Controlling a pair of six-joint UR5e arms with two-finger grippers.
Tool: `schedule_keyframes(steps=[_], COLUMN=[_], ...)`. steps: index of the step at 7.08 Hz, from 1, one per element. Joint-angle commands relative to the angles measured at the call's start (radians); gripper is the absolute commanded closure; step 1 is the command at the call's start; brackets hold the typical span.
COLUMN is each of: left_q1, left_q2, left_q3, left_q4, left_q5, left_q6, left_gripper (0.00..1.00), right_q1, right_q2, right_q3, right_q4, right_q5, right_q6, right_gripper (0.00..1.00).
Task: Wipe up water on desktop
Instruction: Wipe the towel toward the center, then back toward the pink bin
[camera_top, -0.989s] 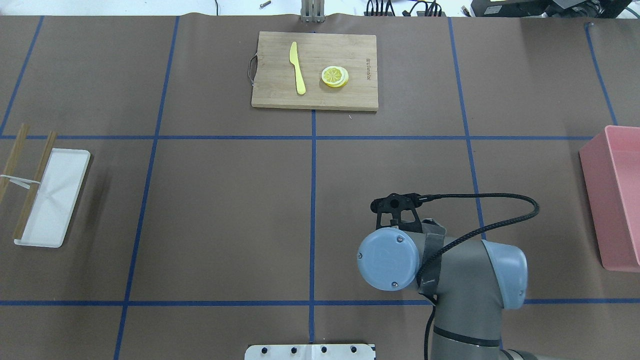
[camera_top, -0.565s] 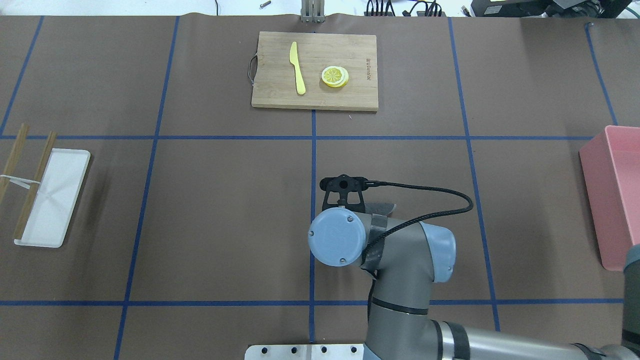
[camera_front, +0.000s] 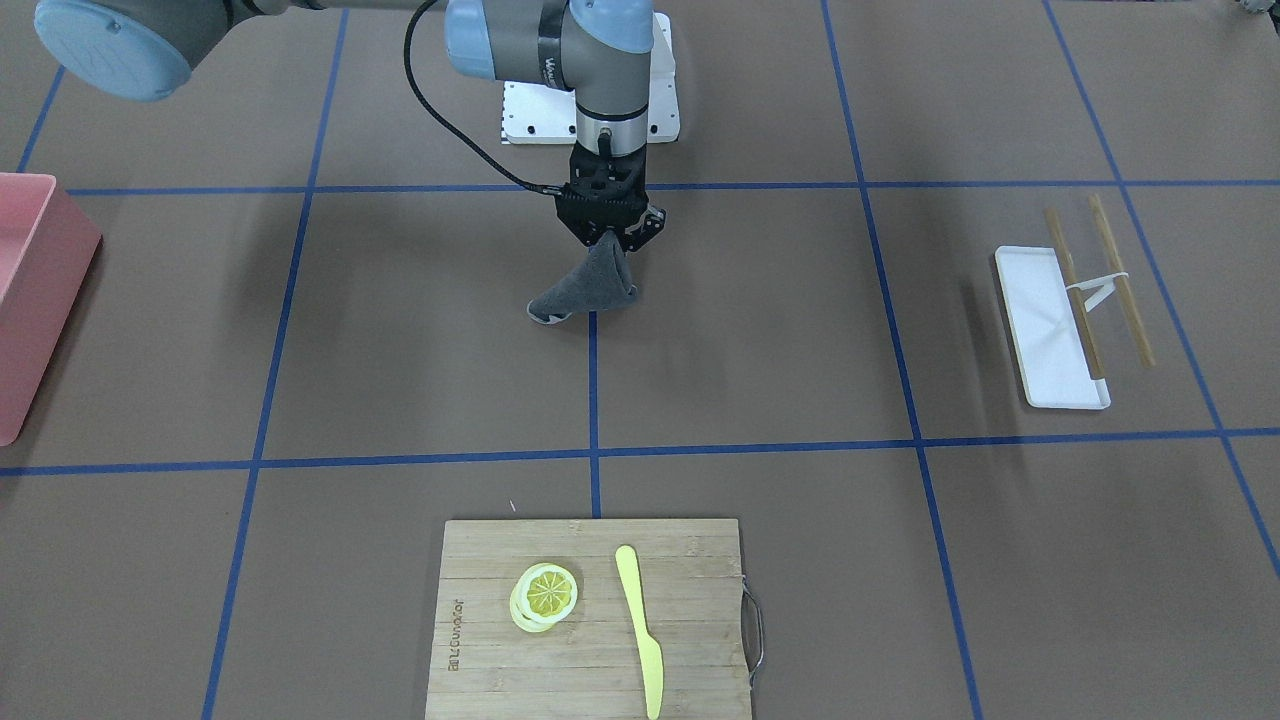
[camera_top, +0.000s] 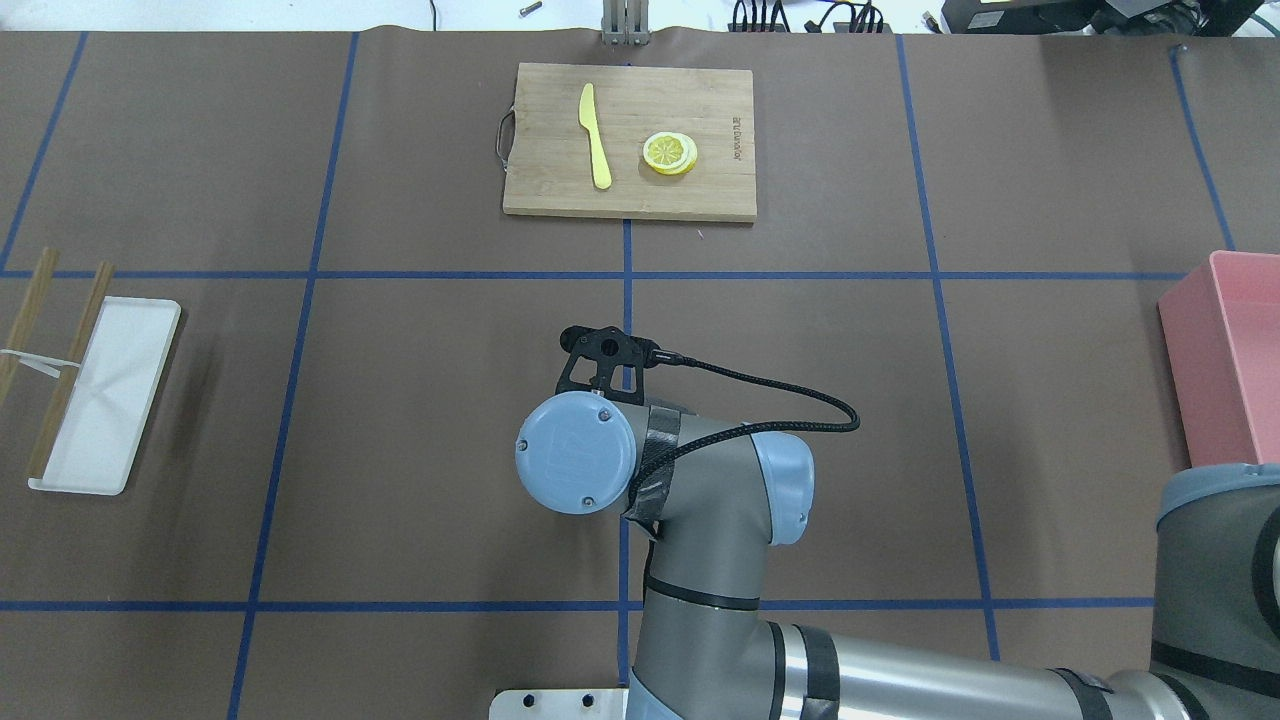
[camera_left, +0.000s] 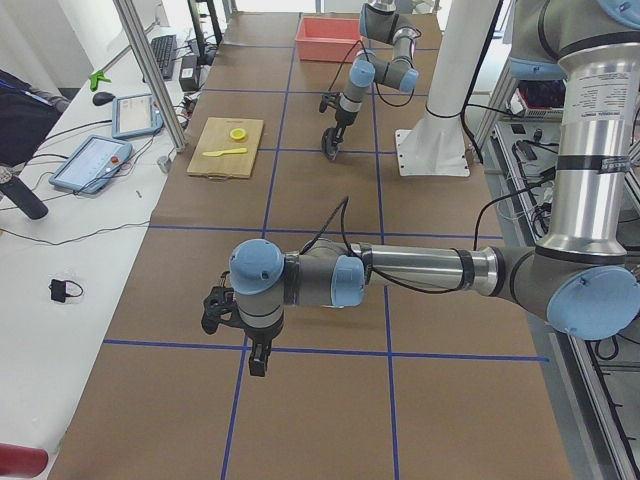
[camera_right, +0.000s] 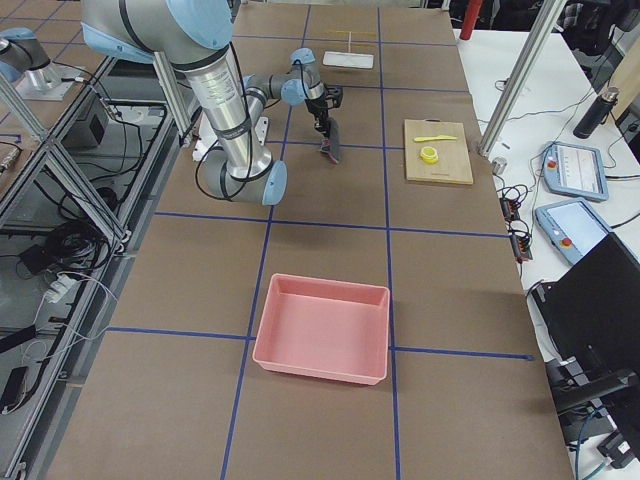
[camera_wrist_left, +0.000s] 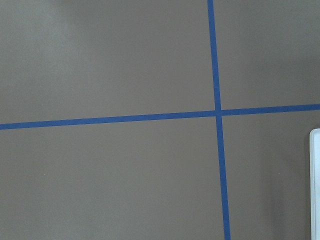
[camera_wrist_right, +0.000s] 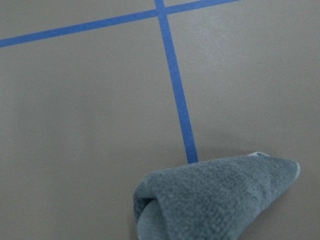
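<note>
The desktop (camera_top: 420, 330) is matte brown with blue tape lines. I see no water on it in any view. My right gripper (camera_front: 607, 236) points down over the centre tape line, shut on a grey cloth (camera_front: 588, 287). The cloth hangs in a cone and its lower end trails on the desktop. The cloth fills the bottom of the right wrist view (camera_wrist_right: 215, 200). In the overhead view the right wrist (camera_top: 575, 452) hides both gripper and cloth. My left gripper (camera_left: 256, 356) shows only in the exterior left view, high over a tape crossing. I cannot tell whether it is open or shut.
A bamboo cutting board (camera_top: 700, 195) at the far centre carries a yellow knife (camera_top: 596, 140) and lemon slices (camera_top: 670, 153). A pink bin (camera_top: 1235, 400) stands at the right edge. A white tray (camera_top: 105, 400) with chopsticks (camera_top: 70, 370) lies at the left edge.
My right arm has swept left across the desktop with the cloth, from right of the centre tape line to right over it, and slightly farther from the robot.
</note>
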Motion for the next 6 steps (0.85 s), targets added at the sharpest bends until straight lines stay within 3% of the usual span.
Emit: schedule_keyframes(steps=[1, 3, 5, 6], left_q1=[-0.001, 0.0, 0.0, 0.0], left_q2=[-0.001, 0.006, 0.011, 0.011], left_q3=[0.0, 0.001, 0.0, 0.003], left_q4=[0.001, -0.002, 0.012, 0.012], left_q5=[0.0, 0.0, 0.0, 0.0], left_q6=[0.0, 0.0, -0.001, -0.001], left_gripper=[0.02, 0.02, 0.02, 0.02], right_q1=[0.008, 0.033, 0.053, 0.08], right_q2=[-0.097, -0.288, -0.527, -0.622], right_q3=[0.082, 0.283, 0.478, 0.531], right_q4=[-0.093, -0.199, -0.202, -0.202], right_q5=[0.017, 0.046, 0.049, 0.051], right_q6=[-0.088, -0.242, -0.343, -0.409], right_gripper=[1.0, 1.0, 1.0, 1.0])
